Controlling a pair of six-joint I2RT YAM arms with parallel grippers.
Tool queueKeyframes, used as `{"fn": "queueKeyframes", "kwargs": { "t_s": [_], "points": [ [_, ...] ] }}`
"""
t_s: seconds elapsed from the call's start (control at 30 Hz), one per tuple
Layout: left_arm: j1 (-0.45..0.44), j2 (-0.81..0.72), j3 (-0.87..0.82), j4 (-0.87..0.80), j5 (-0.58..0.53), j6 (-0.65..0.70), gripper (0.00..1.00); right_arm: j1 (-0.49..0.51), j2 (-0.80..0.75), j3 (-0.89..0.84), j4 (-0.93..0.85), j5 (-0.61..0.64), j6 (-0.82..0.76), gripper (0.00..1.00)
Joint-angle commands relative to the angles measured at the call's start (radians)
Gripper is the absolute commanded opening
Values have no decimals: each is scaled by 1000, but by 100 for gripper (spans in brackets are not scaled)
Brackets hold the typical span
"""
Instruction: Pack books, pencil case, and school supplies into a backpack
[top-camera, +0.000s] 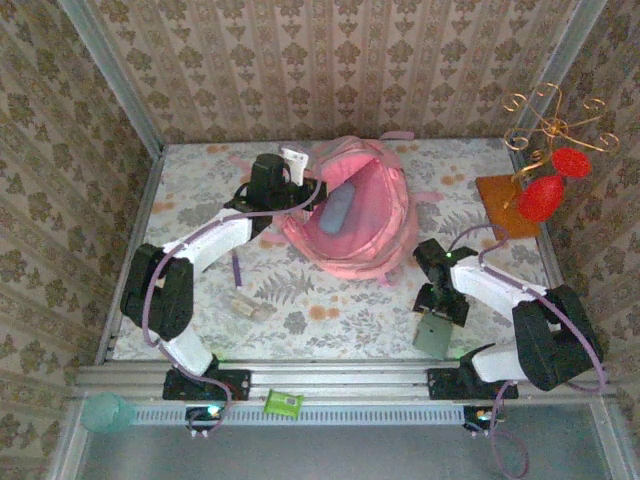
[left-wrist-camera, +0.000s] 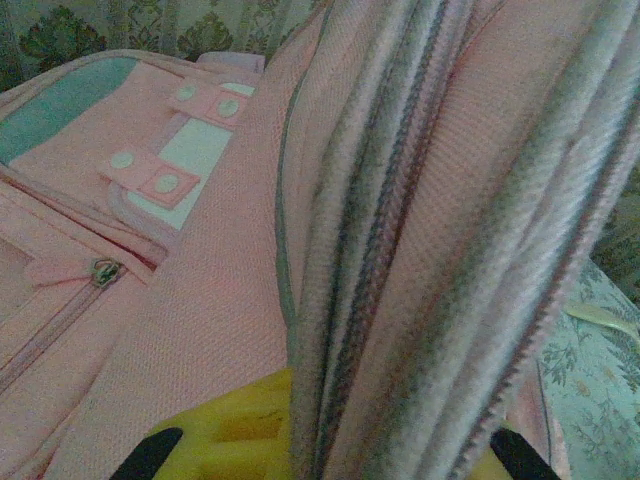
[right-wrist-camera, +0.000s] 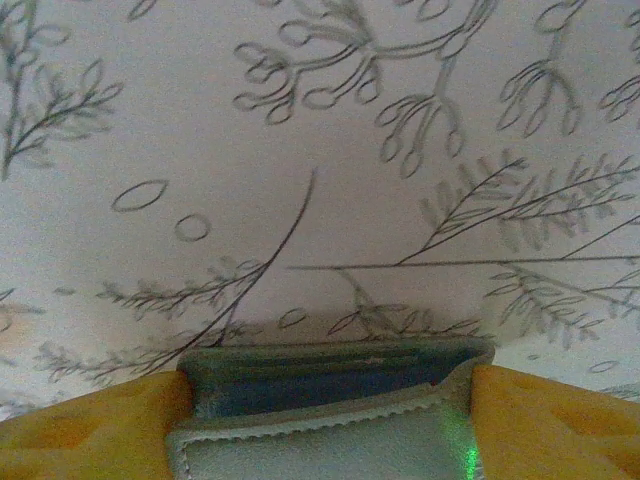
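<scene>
Left wrist: left jaws pinch backpack (left-wrist-camera: 200, 300) rim — right jaws straddle grey-green item (right-wrist-camera: 320, 450), grip unclear.

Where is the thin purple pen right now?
In the top view, the purple pen lies on the table left of the backpack, beside the left arm, with the beige block just nearer the bases.
</scene>
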Motion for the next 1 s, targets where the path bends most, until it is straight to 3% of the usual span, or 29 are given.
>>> {"fn": "queueKeyframes", "kwargs": {
  "t_s": [0.0,0.17,0.3,0.43,0.57,0.7,0.83,0.97],
  "points": [
    [9,-27,10,170,57,-32,0,48,19,-10,147,-144,75,70],
    [9,-11,17,175,68,-47,0,116,79,93,276,-121,131,65],
    [9,-6,16,174,68,-52,0,139,165,212,294,-64,67,66],
    [9,-10,18,146,61,-40,0,142,190,271,224,40,-23,86],
    [9,-16,15,132,45,-30,0,192,114,262,142,135,-31,100],
    [9,-13,20,126,41,-24,0,271,53,180,183,95,71,100],
    [9,-10,27,109,41,-18,0,371,55,139,214,131,139,100],
    [9,-13,25,99,38,-21,0,391,96,81,271,125,174,100]
  ]
}}
